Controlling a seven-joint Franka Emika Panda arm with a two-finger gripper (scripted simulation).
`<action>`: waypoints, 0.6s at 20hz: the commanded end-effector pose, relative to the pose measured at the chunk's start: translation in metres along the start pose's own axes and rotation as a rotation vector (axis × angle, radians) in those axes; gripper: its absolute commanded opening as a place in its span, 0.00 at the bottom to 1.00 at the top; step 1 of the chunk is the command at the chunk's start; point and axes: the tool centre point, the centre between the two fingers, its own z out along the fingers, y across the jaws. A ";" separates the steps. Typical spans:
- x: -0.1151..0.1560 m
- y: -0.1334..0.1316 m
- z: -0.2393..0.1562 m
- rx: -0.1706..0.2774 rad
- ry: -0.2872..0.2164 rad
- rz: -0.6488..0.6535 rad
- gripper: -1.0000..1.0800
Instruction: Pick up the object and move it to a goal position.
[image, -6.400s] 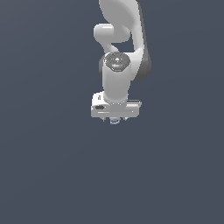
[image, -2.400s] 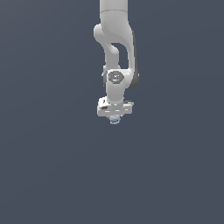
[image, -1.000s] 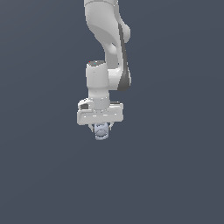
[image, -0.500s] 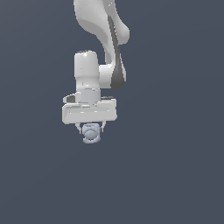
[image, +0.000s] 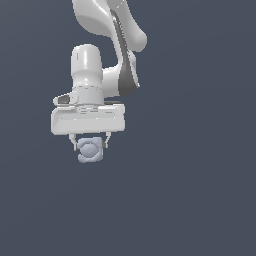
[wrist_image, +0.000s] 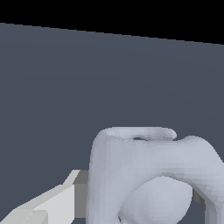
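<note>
Tool (image: 90, 145): the two fingers are seen clamped on the object (image: 90, 150), one on each side of it, under the white bar of the hand. In the wrist view the object (wrist_image: 148, 175) fills the lower part of the picture, with one finger (wrist_image: 48, 205) pressed against its flank; the other finger is mostly hidden behind it.

Object: a pale bluish-grey lump with a domed centre, narrower than the bar. It is held in the air, hanging just below the hand. No contact with any surface is visible.

Arm (image: 107, 45): the wrist is pointed straight down, the upper links rising toward the top of the exterior view.

Surroundings: a plain dark grey ground only. No goal marker can be made out in either view.

Step, as judged: grasp done, lift done, carry in hand. Next move calls for the grip to be kept firm while the object is brought to the goal; where that lies cannot be told from these views.
</note>
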 end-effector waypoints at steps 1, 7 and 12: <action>0.017 0.009 -0.008 -0.003 0.053 -0.003 0.00; 0.057 0.030 -0.030 -0.008 0.184 -0.009 0.00; 0.090 0.049 -0.055 -0.013 0.302 -0.016 0.00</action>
